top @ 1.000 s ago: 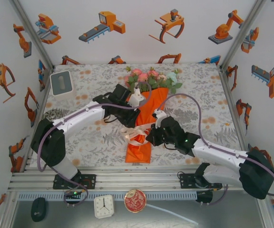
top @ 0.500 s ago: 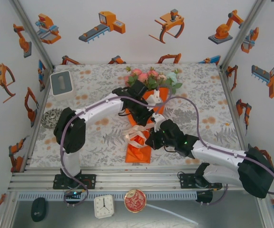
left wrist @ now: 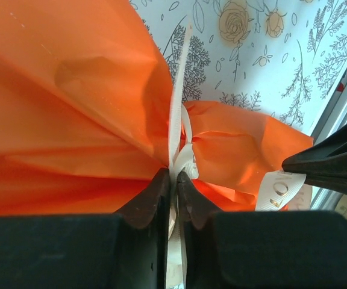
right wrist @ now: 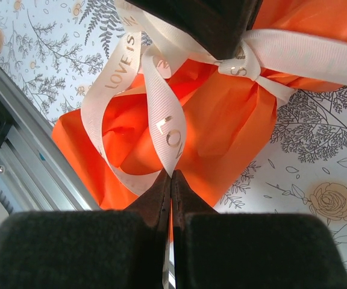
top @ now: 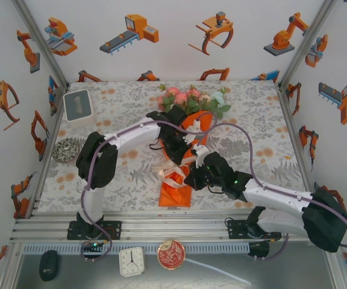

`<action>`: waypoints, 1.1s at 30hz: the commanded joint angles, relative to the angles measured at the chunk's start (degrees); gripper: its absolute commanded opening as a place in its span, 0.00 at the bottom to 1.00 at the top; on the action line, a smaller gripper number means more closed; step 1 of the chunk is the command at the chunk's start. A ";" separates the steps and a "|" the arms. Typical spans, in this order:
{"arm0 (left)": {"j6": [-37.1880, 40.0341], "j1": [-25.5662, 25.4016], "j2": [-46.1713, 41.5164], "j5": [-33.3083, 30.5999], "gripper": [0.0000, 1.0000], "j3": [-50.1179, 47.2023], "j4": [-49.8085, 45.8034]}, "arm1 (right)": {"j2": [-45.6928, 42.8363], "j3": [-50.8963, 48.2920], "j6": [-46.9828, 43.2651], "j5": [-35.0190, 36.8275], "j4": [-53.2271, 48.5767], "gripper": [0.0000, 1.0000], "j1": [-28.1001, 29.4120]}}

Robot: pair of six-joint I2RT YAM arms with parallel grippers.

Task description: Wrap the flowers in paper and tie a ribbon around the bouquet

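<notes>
Left pincer (left wrist: 175, 176), closing on the ribbon (left wrist: 178, 102), hides the bouquet's (top: 175, 194) middle overhead

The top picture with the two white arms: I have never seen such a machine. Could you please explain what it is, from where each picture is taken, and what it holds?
These are two robot arms bolted at the near edge of a table. The wide picture comes from a fixed camera above and behind them. The other two come from a small camera on each wrist, so its black fingers show at the bottom. On the flowered tablecloth lies a bouquet: roses wrapped in orange paper, with a cream ribbon knotted around it. The left gripper is closing on the ribbon beside the knot; the right gripper pinches a loose ribbon end. A white box stands at the far left.
</notes>
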 commanded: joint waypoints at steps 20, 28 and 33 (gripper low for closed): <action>-7.79 1.23 -4.66 -3.38 0.13 -0.74 2.44 | -4.97 -0.42 -2.79 2.96 -2.94 0.00 0.32; -7.84 2.36 -1.65 3.79 0.22 -0.37 0.67 | -4.37 -0.91 -2.35 2.49 -2.96 0.00 0.38; -8.60 2.35 -1.44 6.11 0.11 -1.67 1.88 | -1.40 -4.36 3.07 0.38 2.71 0.00 1.10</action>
